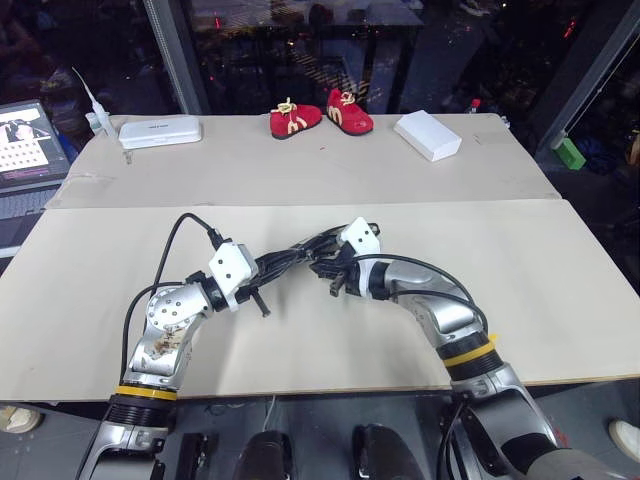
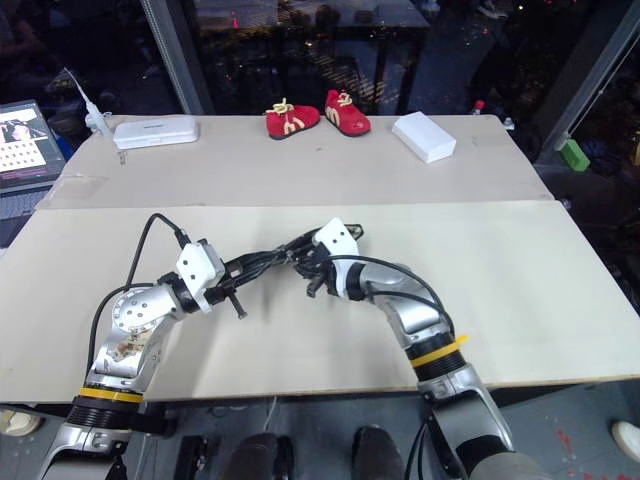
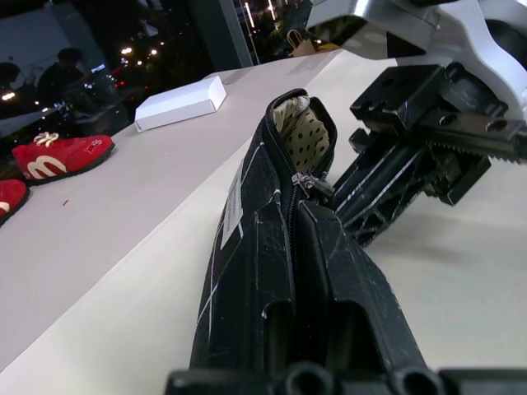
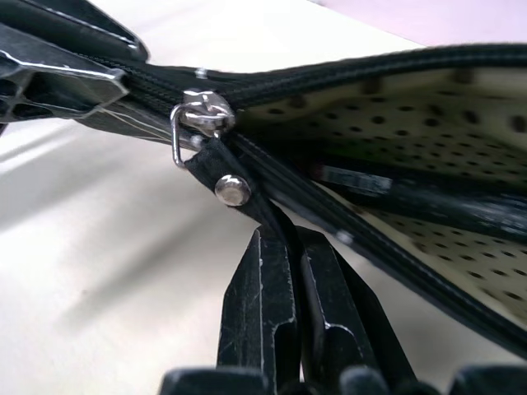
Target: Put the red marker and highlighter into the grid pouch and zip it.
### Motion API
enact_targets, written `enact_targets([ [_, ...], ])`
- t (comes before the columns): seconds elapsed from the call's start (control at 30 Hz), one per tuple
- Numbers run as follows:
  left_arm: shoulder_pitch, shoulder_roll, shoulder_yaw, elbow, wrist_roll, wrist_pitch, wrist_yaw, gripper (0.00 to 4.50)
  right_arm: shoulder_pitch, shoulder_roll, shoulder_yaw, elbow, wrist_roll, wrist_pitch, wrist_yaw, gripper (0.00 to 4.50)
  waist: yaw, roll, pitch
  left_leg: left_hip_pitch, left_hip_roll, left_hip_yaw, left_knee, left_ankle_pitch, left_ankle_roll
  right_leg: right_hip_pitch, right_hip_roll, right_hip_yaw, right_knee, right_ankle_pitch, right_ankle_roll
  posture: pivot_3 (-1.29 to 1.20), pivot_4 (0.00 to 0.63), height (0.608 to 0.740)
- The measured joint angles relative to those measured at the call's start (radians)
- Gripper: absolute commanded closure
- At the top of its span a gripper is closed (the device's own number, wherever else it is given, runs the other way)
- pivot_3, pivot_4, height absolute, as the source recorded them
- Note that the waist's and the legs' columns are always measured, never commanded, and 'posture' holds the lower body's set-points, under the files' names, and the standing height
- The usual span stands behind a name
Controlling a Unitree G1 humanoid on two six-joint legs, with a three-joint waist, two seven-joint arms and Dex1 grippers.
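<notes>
Beige table, dark windows behind; I've got the soft black fabric grid pouch (image 3: 255, 247) held up over the table between both arms, left gripper (image 3: 329, 271) fingers clamped on its closed end. Right gripper (image 4: 288, 271) fingers are pinched shut on the black zipper pull strap (image 4: 235, 193). Pouch looks light and floppy, so I'd pull by the strap, steady.
</notes>
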Motion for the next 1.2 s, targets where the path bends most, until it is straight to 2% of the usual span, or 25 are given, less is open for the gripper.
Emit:
enact_targets([
  [0.3, 0.001, -0.004, -0.009, 0.000, 0.000, -0.001, 0.000, 4.50, -0.024, -0.252, -0.114, -0.025, 0.022, -0.005, 0.119, 4.46, 0.003, 0.000, 0.000, 0.000, 0.000, 0.000, 0.000, 0.000, 0.000, 0.000, 0.000, 0.000, -0.001, 0.000, 0.000, 0.00, 0.150, 0.740],
  [0.43, 0.001, -0.004, -0.010, 0.000, 0.000, -0.001, 0.000, 4.50, -0.024, -0.338, -0.141, 0.069, -0.002, -0.065, 0.143, 4.46, 0.002, 0.000, 0.000, 0.000, -0.001, 0.001, 0.000, 0.000, 0.000, 0.000, 0.000, 0.000, -0.001, 0.000, 0.000, 0.00, 0.150, 0.740],
  [0.7, 0.002, -0.006, -0.011, 0.000, 0.000, -0.001, 0.000, 4.50, -0.025, -0.331, -0.146, 0.180, -0.030, -0.164, 0.145, 4.46, 0.000, 0.000, 0.000, 0.000, 0.000, 0.001, 0.000, 0.000, 0.000, 0.000, 0.000, 0.001, -0.001, 0.000, 0.000, 0.00, 0.150, 0.740],
  [0.77, 0.003, -0.006, -0.011, 0.000, 0.000, -0.001, 0.001, 4.50, -0.025, -0.322, -0.149, 0.191, -0.028, -0.169, 0.144, 3.83, 0.001, 0.000, 0.000, 0.000, -0.001, 0.001, 0.000, 0.000, 0.000, 0.000, 0.000, 0.001, -0.001, 0.000, 0.000, 0.00, 0.150, 0.740],
  [0.8, 0.004, -0.006, -0.011, 0.000, 0.000, -0.001, 0.002, 4.50, -0.025, -0.317, -0.155, 0.197, -0.026, -0.170, 0.141, 3.70, 0.001, 0.000, 0.000, 0.000, 0.000, 0.001, 0.000, 0.000, 0.000, 0.000, 0.000, 0.001, -0.001, 0.000, 0.000, 0.00, 0.150, 0.740],
  [0.9, 0.006, -0.006, -0.010, 0.000, 0.000, -0.001, 0.002, 4.50, -0.023, -0.308, -0.174, 0.188, -0.004, -0.138, 0.153, 2.73, 0.002, 0.000, 0.000, 0.000, 0.000, 0.001, 0.000, 0.000, 0.000, 0.000, 0.000, 0.001, -0.001, 0.000, 0.000, 0.00, 0.150, 0.740],
  [1.03, 0.006, -0.006, -0.011, 0.000, 0.000, -0.001, 0.002, 4.50, 0.034, -0.318, -0.165, 0.048, 0.051, -0.046, 0.239, 1.28, 0.002, 0.000, 0.000, 0.000, 0.000, 0.000, 0.000, 0.000, 0.000, 0.000, 0.000, 0.000, -0.001, 0.000, 0.000, 0.00, 0.150, 0.740],
  [1.07, 0.006, -0.006, -0.011, 0.000, 0.000, -0.001, 0.002, 4.50, 0.040, -0.321, -0.162, 0.038, 0.057, -0.032, 0.250, 1.03, 0.002, 0.000, 0.000, 0.000, 0.000, 0.000, 0.000, 0.000, 0.000, 0.001, 0.000, 0.000, -0.001, 0.000, 0.000, 0.00, 0.150, 0.740],
  [1.2, 0.002, -0.007, -0.014, 0.005, 0.000, -0.002, 0.001, 4.50, 0.097, -0.380, -0.163, -0.016, 0.096, 0.038, 0.304, 1.03, 0.007, 0.000, 0.000, 0.000, 0.000, -0.001, 0.000, 0.000, 0.000, 0.001, -0.001, 0.000, -0.001, 0.000, 0.000, 0.00, 0.150, 0.740],
])
